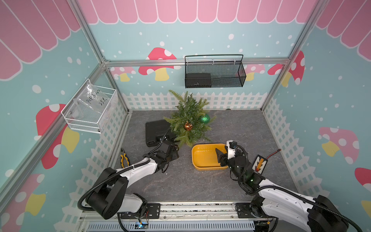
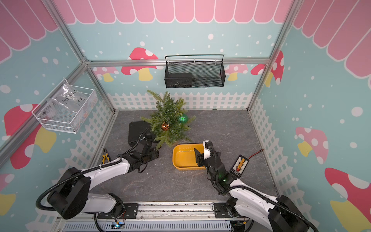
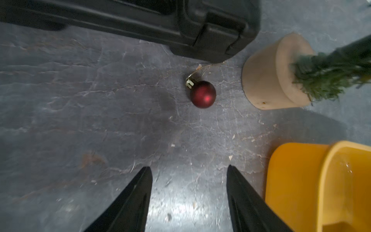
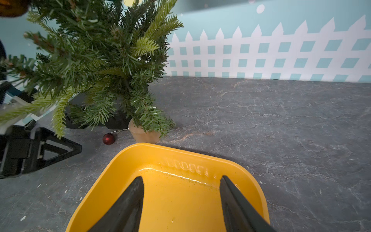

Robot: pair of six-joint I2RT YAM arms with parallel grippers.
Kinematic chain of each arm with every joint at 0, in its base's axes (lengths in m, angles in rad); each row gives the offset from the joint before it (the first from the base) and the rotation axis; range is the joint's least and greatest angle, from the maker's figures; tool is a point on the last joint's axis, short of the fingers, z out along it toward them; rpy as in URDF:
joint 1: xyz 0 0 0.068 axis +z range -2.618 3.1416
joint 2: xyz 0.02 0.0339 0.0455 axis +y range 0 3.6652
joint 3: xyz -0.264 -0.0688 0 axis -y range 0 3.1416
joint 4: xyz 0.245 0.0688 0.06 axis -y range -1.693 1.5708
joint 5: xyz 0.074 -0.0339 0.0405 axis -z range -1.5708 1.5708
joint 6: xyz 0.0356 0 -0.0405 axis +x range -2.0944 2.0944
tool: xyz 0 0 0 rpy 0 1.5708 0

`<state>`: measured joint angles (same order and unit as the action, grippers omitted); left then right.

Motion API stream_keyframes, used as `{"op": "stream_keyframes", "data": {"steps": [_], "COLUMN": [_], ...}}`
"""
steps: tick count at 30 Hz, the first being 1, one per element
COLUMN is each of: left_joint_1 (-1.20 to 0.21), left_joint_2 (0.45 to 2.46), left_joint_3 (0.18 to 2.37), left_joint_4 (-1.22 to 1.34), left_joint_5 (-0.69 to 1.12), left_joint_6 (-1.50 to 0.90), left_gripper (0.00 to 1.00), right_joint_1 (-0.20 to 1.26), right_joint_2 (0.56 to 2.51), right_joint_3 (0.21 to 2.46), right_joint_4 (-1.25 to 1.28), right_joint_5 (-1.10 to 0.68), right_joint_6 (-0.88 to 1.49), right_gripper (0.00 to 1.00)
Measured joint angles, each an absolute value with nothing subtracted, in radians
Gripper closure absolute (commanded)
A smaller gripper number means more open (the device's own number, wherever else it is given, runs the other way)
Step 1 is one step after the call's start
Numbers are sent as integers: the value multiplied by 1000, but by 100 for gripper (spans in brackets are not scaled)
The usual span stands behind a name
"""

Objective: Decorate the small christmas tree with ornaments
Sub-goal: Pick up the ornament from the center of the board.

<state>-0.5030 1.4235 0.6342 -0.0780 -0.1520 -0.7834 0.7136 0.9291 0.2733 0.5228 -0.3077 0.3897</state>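
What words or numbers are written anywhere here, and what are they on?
"PCF8-02": handwritten on the bag in the white basket, my best reading.
"25 e.": same bag, last mark unsure.
Raised marks inside the tub: too blurred to read.
Striped card: too small to read.
Mark on the black box in the black basket: too small.
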Motion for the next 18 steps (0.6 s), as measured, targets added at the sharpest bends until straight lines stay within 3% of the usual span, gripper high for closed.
{"op": "stream_keyframes", "data": {"steps": [8, 18], "left_joint_1": [-493, -492], "left_joint_2": [1624, 1655], "left_joint_3": [687, 718], "left_joint_4": [78, 65], "left_joint_5": [-161, -258], "left_joint_6": [-842, -876], "left_gripper": [43, 44], "right_joint_1": [713, 713], "right_joint_2": [896, 876], "right_joint_3": [246, 236], "right_joint_4": [522, 522], "right_joint_5": [-279, -261], "right_joint_6": [393, 394], "right_gripper": [38, 38]}}
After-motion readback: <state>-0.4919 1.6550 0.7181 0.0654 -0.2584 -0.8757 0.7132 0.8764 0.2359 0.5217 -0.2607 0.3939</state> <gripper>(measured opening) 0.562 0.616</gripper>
